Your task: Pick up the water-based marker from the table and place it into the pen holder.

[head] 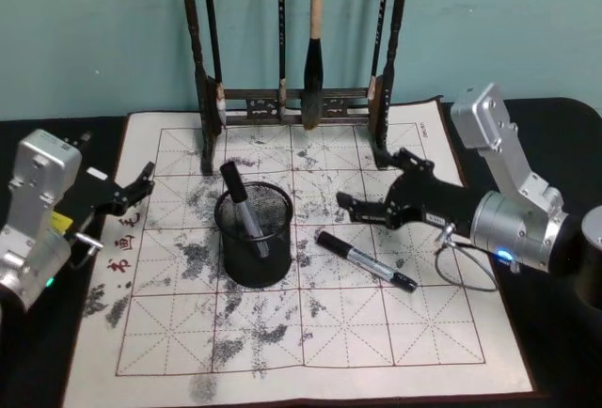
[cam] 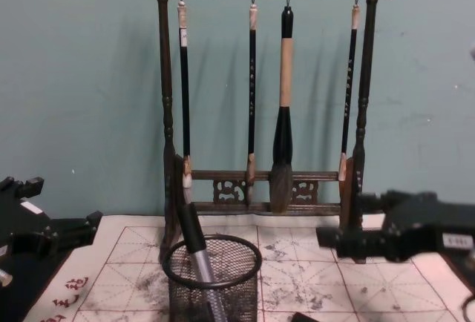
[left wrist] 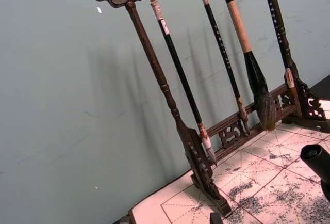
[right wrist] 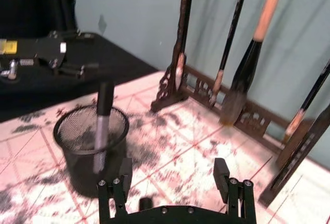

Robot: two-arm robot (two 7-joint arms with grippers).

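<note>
Your right pincer, jaws apart, hovers just far of the marker; lower it square across the barrel's middle, then close. Left pincer idles left, jaws apart.

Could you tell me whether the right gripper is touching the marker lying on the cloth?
Apart. The head view shows bare cloth between the open right gripper and the marker.

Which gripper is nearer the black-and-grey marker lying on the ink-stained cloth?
Right. The right gripper hovers open behind the black-and-grey marker; the left gripper sits at the left edge of the cream cloth, beyond the round black wire-mesh pen holder.
</note>
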